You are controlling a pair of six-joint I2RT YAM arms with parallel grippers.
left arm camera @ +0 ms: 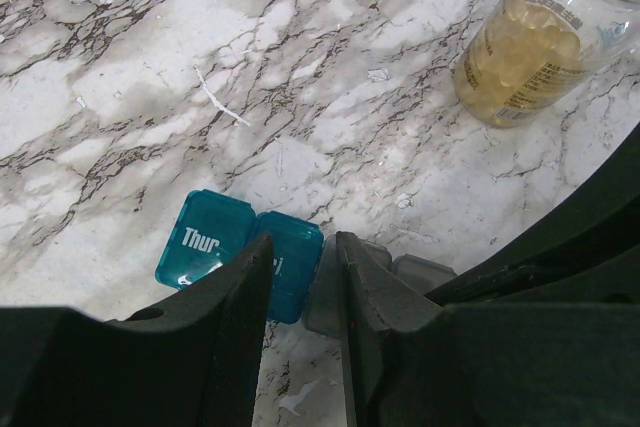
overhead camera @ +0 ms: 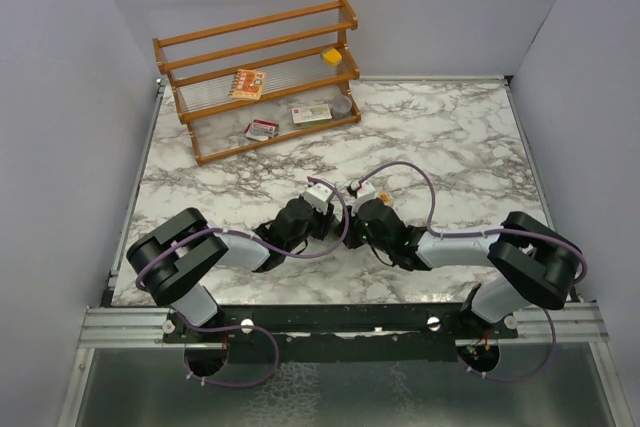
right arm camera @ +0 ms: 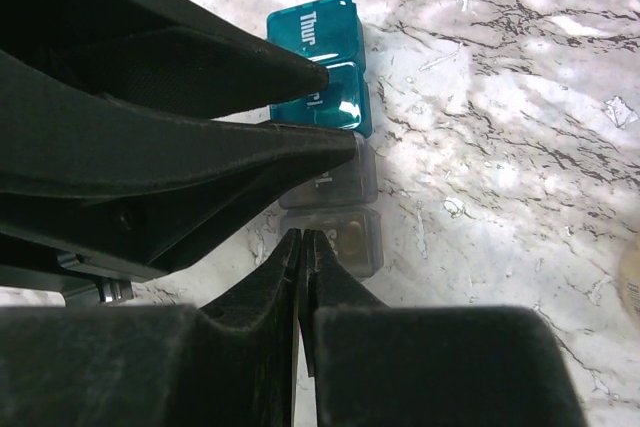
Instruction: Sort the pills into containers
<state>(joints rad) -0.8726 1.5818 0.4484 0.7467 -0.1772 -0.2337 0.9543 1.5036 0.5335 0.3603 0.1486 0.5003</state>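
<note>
- The left pincer (left arm camera: 303,242) reaches in with its fingers apart, the tips over the seams on either side of the second teal cell. Whether they press on the lids or hang just above, I can't quite make out.
- If it bears down off-centre, I'd expect the light piece to skid or tip on the smooth marble-patterned desk (overhead camera: 450,147).
- The strip of small joined square plastic compartments (left arm camera: 215,247) lies flat mid-desk under both arms. It has two glossy teal cells, one printed "Thur.", then two smoky grey translucent ones, and every lid looks shut.
- The right pincer (right arm camera: 302,237) has its fingers pressed together on nothing I can see, the tips just beside the end grey cell. A nudge there could shove the strip sideways instead of lifting a lid.
- The clear bottle of pale yellow capsules (left arm camera: 520,57) sits well apart, but a pill already shows inside the end grey cell.
</note>
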